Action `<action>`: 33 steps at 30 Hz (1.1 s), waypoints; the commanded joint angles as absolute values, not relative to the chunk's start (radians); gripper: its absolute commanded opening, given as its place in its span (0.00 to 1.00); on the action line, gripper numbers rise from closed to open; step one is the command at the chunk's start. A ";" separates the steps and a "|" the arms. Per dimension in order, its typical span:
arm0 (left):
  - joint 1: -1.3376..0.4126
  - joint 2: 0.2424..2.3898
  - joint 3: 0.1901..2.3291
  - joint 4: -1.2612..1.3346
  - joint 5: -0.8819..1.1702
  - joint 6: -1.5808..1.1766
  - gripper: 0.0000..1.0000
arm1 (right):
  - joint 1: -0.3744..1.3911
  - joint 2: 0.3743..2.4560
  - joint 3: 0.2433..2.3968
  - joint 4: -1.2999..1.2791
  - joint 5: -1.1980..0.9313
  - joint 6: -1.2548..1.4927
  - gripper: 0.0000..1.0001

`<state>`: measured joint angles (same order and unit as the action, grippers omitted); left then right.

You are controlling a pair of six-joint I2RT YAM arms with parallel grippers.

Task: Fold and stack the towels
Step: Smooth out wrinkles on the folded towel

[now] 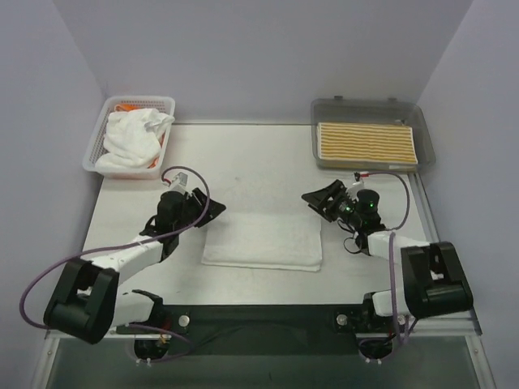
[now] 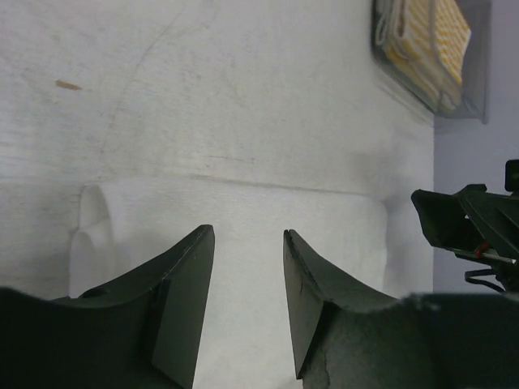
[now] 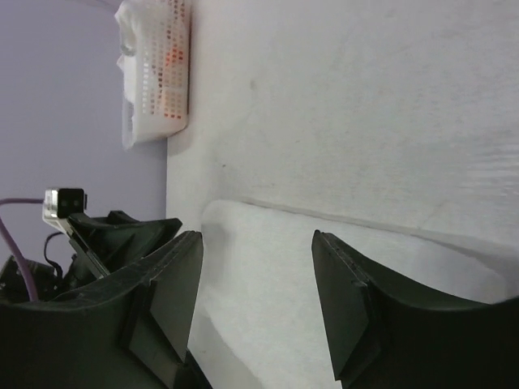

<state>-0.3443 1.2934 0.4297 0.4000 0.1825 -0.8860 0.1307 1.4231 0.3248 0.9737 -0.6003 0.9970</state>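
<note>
Ok so biggest thing first: the worktop [image 1: 259, 162] has one white towel [image 1: 262, 241] lying flat just toward 6 o'clock of centre. It already looks doubled over, since the left wrist view shows a rounded folded edge at one end.

Up at 1 o'clock, the grey tray [image 1: 426, 138] holds the yellow-striped towel [image 1: 367, 144], folded neat. At 11 o'clock, the mesh basket [image 1: 96, 146] has a heap of unfolded white towels [image 1: 130, 138] with a bit of orange cloth [image 1: 126, 106] peeking out behind.

The left pincer [image 1: 212, 209] hangs over the towel's 10 o'clock corner and the right pincer [image 1: 312, 201] is near its 2 o'clock corner. Both are released, with the jaws apart and nothing between them. You can see bare towel through the gaps in both wrist views.

My read is that they're lining up to take the far edge, either for one more fold toward 6 o'clock or to lift it for stacking. I can't tell which.

How I'd do it:
- Drop both sides together so the cloth doesn't skew.
- Get one finger under every layer at the corner, not just the top ply. Terry is thick and floppy, so a shallow pinch will peel the layers apart.
- Keep the two pincers level and hold the edge lightly taut between them.
- Land edge on edge before letting go.
</note>
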 commanded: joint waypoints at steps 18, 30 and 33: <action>-0.485 1.069 0.184 0.201 0.166 -1.067 0.26 | 0.614 1.792 0.466 1.127 -0.868 1.188 0.37; -0.397 0.808 0.115 0.003 0.071 -1.095 0.13 | 0.505 1.652 0.400 0.949 -0.873 1.106 0.37; -0.397 0.808 0.144 0.002 0.087 -1.065 0.13 | 0.470 1.524 0.416 0.707 -0.894 0.981 0.38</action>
